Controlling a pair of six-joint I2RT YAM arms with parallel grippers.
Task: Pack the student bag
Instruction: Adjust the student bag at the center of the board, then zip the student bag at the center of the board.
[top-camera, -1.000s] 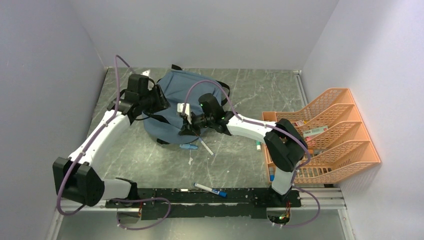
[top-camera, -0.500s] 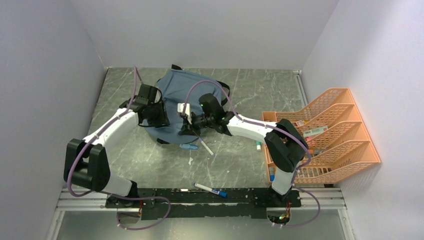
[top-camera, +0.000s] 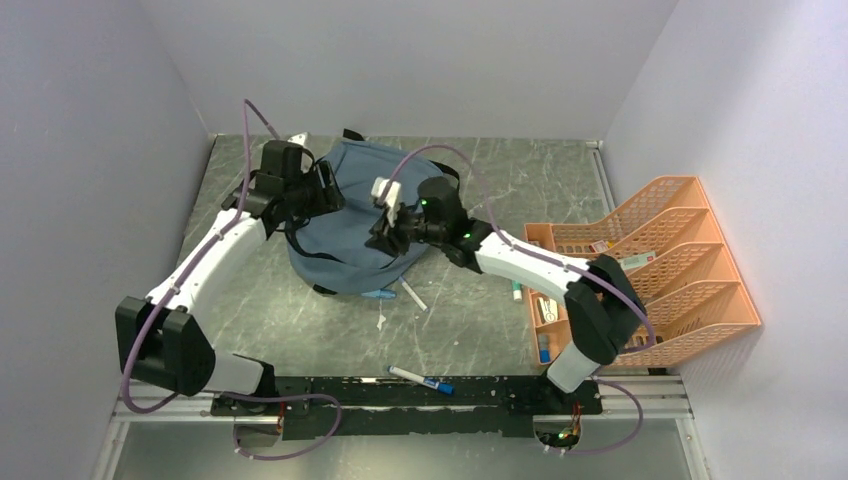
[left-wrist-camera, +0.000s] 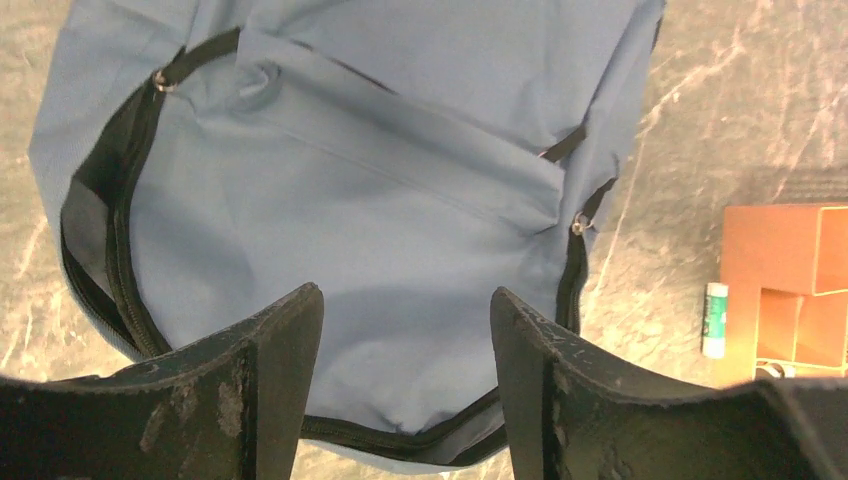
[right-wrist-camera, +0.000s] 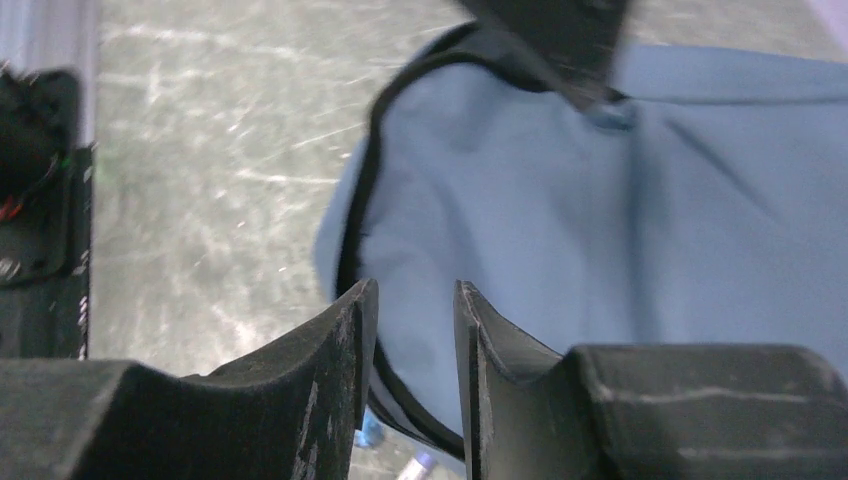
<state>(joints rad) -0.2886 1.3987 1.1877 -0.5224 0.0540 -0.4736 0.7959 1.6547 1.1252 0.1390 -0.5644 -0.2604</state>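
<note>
The bag (top-camera: 345, 235) lay flat on the table (top-camera: 500, 180) with its front pocket up. Both arms reached out over it. Its black main zipper (left-wrist-camera: 112, 255) gaped along one edge and showed dark lining. A metal pull (left-wrist-camera: 578, 224) sat at the opposite edge.

The left gripper (top-camera: 322, 192) hung over the bag's far left part. Its fingers (left-wrist-camera: 285, 345) were spread wide with nothing between them, and mostly the bag's cloth lay below in the wrist view. Whether they touched the cloth could not be told.

The right gripper (top-camera: 388, 222) was above the bag's middle. Its fingers (right-wrist-camera: 350, 330) stood parted by a narrow gap and pinched nothing. That wrist view was blurred, and it showed the bag's black-trimmed edge beneath the tips.

Just beside the bag's near edge lay a white pen (top-camera: 412, 295). A small blue thing (top-camera: 378, 293), too small to name, touched that same edge. Nearer the arm bases, well apart from the bag, lay a marker (top-camera: 420, 380), white with a blue cap.

Well to the bag's right stood an orange rack (top-camera: 650, 270). Its tiers held a few small items that were too small to tell. A glue stick (top-camera: 516, 290) lay between the bag and the rack, just beside the rack.
</note>
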